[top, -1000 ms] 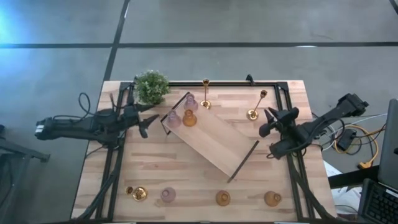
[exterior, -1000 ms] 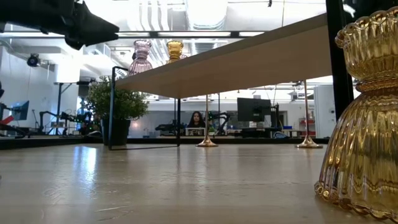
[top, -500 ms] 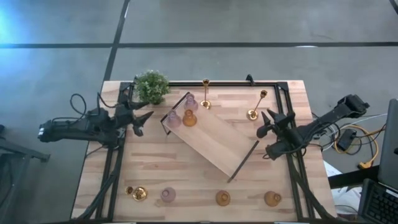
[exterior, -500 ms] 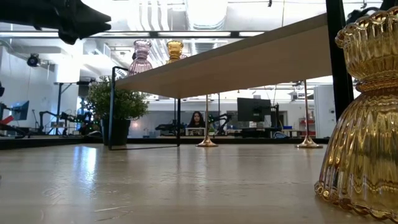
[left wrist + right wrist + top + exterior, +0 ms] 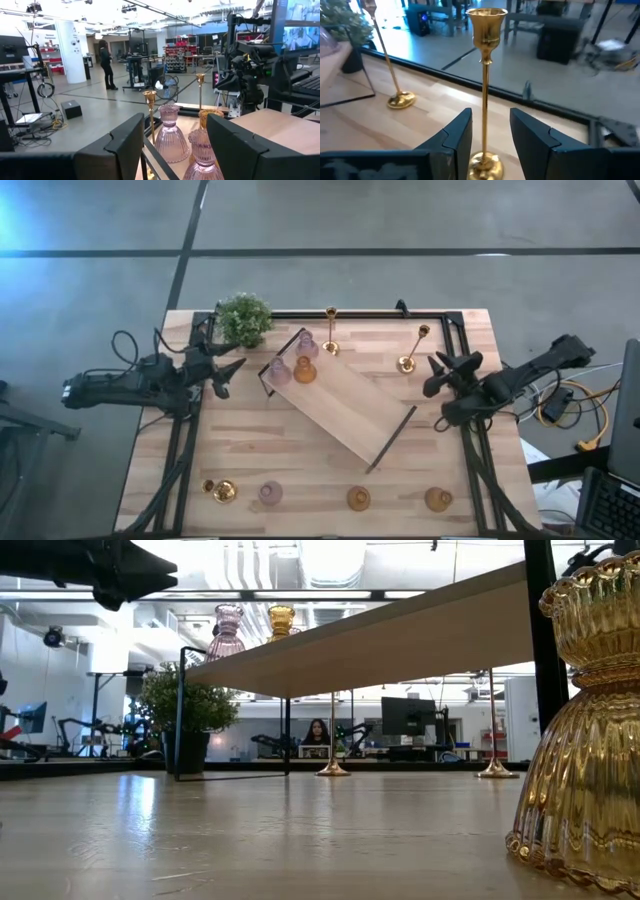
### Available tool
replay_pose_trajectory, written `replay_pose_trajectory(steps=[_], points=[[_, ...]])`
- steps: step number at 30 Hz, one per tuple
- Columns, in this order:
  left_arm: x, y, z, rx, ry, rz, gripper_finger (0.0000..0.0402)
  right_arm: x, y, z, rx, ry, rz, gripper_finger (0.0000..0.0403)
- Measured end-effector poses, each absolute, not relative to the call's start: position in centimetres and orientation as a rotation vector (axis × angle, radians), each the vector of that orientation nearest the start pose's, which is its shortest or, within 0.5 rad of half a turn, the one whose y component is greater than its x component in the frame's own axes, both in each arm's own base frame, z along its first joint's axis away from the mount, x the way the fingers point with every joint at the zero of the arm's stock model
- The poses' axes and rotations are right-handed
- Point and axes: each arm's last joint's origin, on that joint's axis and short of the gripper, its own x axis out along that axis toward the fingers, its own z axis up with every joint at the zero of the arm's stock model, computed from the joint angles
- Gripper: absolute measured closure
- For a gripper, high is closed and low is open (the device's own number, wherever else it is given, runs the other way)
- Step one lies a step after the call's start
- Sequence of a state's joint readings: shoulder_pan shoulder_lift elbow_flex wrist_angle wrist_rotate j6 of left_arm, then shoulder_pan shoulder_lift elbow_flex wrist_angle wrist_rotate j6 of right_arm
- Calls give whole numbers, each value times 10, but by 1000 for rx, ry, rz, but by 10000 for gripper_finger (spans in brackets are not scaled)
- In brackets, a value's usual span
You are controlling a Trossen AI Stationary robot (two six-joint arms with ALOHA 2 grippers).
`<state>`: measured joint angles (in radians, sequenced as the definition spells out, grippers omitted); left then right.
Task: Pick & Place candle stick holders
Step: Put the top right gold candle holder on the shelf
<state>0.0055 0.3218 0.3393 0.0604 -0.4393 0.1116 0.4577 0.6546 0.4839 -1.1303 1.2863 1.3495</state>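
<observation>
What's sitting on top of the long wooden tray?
Three glass candle holders at one end of the tray: two pink, one amber. The rest looks bare.

In the high view I count two tall gold candle stick holders, one (image 5: 330, 331) at the upper centre and one (image 5: 412, 350) right of it. There are three pink glass holders, two (image 5: 306, 345) (image 5: 279, 370) on the tray (image 5: 350, 415) and one (image 5: 270, 493) at the bottom. Three amber holders show (image 5: 305, 369) (image 5: 358, 499) (image 5: 438, 499), also one short gold holder (image 5: 222, 491) at the lower left. One green plant (image 5: 243, 319) stands at the upper left, and there are two arms with one gripper each (image 5: 222, 372) (image 5: 444, 372).
</observation>
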Motion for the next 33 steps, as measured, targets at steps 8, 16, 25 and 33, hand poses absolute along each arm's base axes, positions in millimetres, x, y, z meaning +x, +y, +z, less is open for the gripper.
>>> replay_pose_trajectory(steps=[8, 16, 25, 33], points=[[107, 13, 259, 93, -51, 448, 182, 84, 11, 225, 206, 216, -899, 276], [107, 13, 259, 105, -49, 449, 182, 78, 9, 232, 235, 217, -802, 288], [107, 13, 259, 110, -47, 449, 182, 88, 6, 244, 186, 244, -761, 296], [107, 13, 259, 112, -47, 449, 182, 92, -11, 242, 214, 320, -838, 296]])
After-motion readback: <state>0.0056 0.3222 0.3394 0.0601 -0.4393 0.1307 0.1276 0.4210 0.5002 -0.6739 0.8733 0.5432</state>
